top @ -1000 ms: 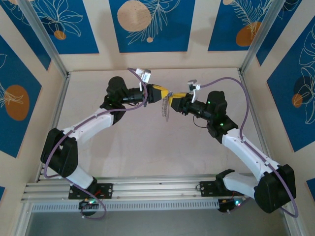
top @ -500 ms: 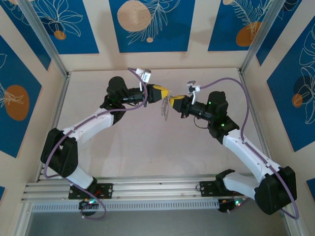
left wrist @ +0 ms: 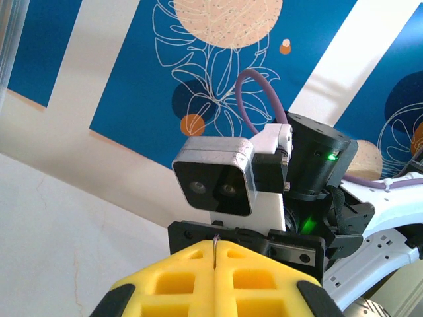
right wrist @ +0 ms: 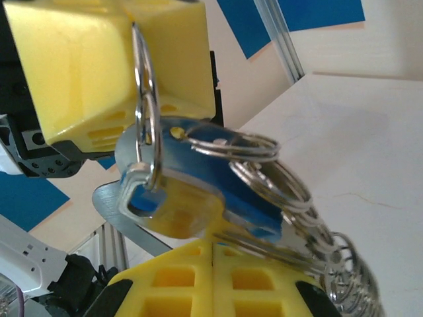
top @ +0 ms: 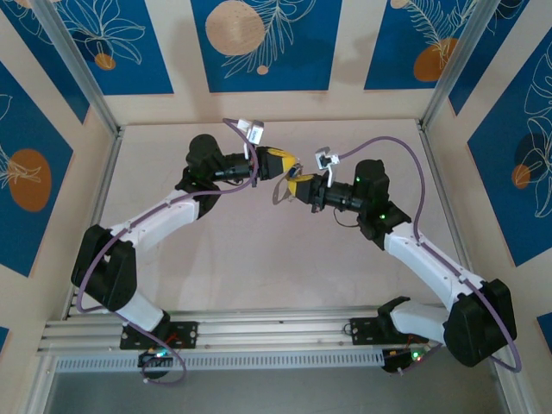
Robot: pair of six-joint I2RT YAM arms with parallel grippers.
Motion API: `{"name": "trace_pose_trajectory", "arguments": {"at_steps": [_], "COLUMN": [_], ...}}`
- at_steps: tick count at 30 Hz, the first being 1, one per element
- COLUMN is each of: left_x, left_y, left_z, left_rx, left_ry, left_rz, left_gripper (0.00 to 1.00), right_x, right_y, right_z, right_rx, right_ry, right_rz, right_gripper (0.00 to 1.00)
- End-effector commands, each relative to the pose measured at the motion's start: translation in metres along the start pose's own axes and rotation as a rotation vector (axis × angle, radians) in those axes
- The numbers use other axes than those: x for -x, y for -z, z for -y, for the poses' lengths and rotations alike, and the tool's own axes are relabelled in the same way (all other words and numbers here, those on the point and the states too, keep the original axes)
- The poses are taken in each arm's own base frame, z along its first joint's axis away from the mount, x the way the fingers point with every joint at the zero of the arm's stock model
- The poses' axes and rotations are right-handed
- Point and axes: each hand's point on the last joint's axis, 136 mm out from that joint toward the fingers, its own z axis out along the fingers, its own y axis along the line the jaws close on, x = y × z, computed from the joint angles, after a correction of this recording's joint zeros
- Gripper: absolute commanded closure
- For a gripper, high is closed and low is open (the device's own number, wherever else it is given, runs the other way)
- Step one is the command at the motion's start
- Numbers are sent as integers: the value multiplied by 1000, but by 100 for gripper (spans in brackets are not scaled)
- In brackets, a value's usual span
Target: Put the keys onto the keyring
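Note:
Above the table's middle, my left gripper (top: 291,164) and right gripper (top: 294,185) meet tip to tip. The left gripper (left wrist: 215,254) is shut on the keyring (left wrist: 215,246), a thin steel loop whose edge shows in the seam. In the right wrist view the keyring (right wrist: 141,72) comes out of the left arm's yellow fingers (right wrist: 79,66) and passes through the slot in the head of the key (right wrist: 198,165), silver with a blue head. My right gripper (right wrist: 213,247) is shut, and the key's lower edge runs into its seam.
A string of linked rings (right wrist: 291,191) and a wire coil (right wrist: 350,277) trail from the key toward the right. The pale table (top: 259,259) lies well below. Blue and beige panels and aluminium posts (top: 73,65) wall in the workspace.
The right gripper has closed its jaws and moved left, under the left gripper's tip. The hanging rings shifted left with it. The left arm has stayed still.

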Motion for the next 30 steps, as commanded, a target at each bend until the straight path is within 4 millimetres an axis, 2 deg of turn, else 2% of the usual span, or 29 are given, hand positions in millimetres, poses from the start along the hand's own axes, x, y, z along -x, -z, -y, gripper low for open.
{"name": "trace_pose_trajectory", "arguments": {"at_steps": [1,3,4,8,12,20,30], "left_x": [21,21,21,22,23,22,21], "left_y": [-2,-2,-2,-2,-2,-2,-4], "left_z": [21,21,21,22,22,25,25], "left_rx": [-42,-42,-42,-44,-46,-51,-53], "left_ry": [-75,-75,-74,-76,-78,-76,-74], "left_rz": [47,47,46,47,47,44,41], "left_gripper": [100,100,100,100,100,100,100], "right_x": [6,3,1,2,9,38,55], "right_y": [2,8,11,33,49,57,46], "right_z": [-13,-10,-8,-3,-7,-8,-15], "right_rx": [33,8,-7,-64,-86,-157,-122], "right_ry": [37,38,37,27,37,76,103], "right_rz": [-9,-17,-17,27,75,188,206], "right_gripper": [100,100,97,69,57,48,47]}}
